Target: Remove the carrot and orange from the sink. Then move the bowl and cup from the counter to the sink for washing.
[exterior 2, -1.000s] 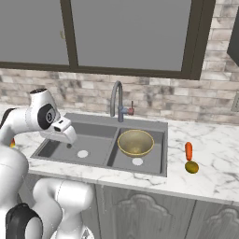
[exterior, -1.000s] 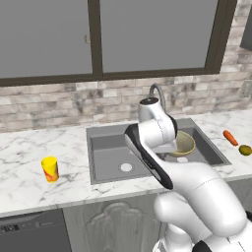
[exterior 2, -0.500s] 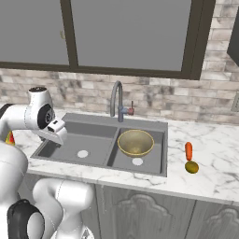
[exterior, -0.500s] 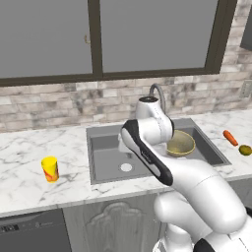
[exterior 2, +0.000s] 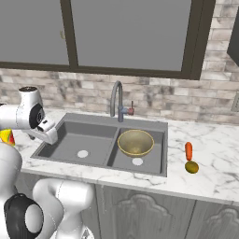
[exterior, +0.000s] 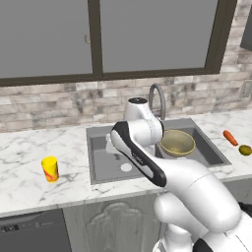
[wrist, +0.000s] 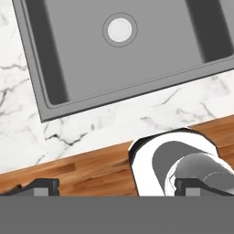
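Note:
The bowl [exterior: 177,142] [exterior 2: 135,142] sits in the right basin of the dark grey sink [exterior: 91,158] [exterior 2: 93,164]. On the counter [exterior: 24,147] [exterior 2: 219,158] right of the sink lie the carrot [exterior: 230,137] [exterior 2: 188,150] and, just in front of it, the orange [exterior: 245,150] [exterior 2: 191,166]. Left of the sink stands the yellow cup [exterior: 49,169], partly hidden by my arm [exterior 2: 5,136]. My gripper [exterior 2: 50,137] [wrist: 119,188] hangs open and empty over the left basin's front-left corner. The hand view looks down on that basin's drain [wrist: 120,29].
The arched faucet [exterior: 156,101] [exterior 2: 115,99] rises behind the sink's middle. A brick wall and a window close off the back. Grey cabinets stand under the counter. Wooden floor [wrist: 68,169] shows past the counter's front edge in the hand view.
My hand has swung left, from above the middle of the left basin to its left edge, still open. Bowl, cup, carrot and orange have not moved.

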